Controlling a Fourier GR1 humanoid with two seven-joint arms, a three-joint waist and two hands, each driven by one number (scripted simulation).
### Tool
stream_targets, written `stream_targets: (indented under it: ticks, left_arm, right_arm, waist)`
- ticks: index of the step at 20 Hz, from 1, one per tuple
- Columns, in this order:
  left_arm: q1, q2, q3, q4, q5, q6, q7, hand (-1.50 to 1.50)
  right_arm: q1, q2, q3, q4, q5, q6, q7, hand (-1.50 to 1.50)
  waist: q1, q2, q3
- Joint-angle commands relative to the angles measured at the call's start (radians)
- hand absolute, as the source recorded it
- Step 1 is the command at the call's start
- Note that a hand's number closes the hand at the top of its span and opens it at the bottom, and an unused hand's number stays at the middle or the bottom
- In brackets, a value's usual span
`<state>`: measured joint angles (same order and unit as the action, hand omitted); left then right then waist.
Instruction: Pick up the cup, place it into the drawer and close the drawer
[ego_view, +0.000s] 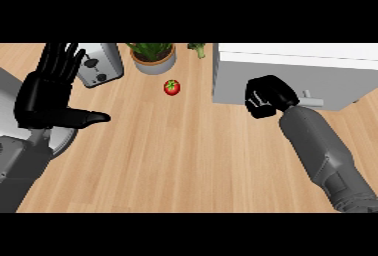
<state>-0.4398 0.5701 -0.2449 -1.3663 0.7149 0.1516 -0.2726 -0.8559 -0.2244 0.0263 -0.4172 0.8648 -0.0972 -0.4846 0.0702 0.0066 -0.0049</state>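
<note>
Cup: you cannot see it in the head view. Drawer unit (295, 65) sits at 1 o'clock; your right hand (267, 97), fingers curled, rests against its front. Left hand (46, 92) stands at 9 o'clock, fingers straight. Tomato (172, 87) lies at 12 o'clock.

A white drawer unit (295, 70) with a grey front is seen at the counter's upper right, its small grey handle (311, 100) projecting forward. No cup is visible.
</note>
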Motion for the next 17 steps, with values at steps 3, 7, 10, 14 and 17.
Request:
stream_targets:
  ticks: [3, 7, 10, 14, 17]
  left_arm:
    - [0.008, -0.017, -0.012, -0.027, -0.001, -0.024, -0.002, -1.5]
    - [0.017, -0.021, -0.01, -0.014, -0.002, -0.047, -0.016, -1.5]
    - [0.056, -0.034, -0.031, -0.018, -0.009, -0.057, -0.029, -1.5]
    - [0.025, -0.024, -0.024, -0.008, -0.008, -0.077, -0.02, -1.5]
    - [0.022, -0.03, -0.024, 0.005, -0.009, -0.072, -0.012, -1.5]
  right_arm:
    - [-0.094, -0.076, -0.08, 0.135, -0.033, 0.018, 0.03, 1.5]
    - [-0.114, -0.1, -0.101, 0.138, -0.053, 0.041, 0.015, 1.5]
    - [-0.117, -0.121, -0.125, 0.123, -0.076, 0.045, -0.01, 1.5]
    - [-0.118, -0.123, -0.144, 0.121, -0.095, 0.049, -0.035, 1.5]
    - [-0.12, -0.122, -0.14, 0.123, -0.088, 0.048, -0.041, 1.5]
  waist:
    - [0.036, 0.036, 0.009]
    - [0.042, 0.04, 0.009]
    - [0.06, 0.045, 0.009]
    - [0.052, 0.048, 0.009]
    - [0.052, 0.049, 0.009]
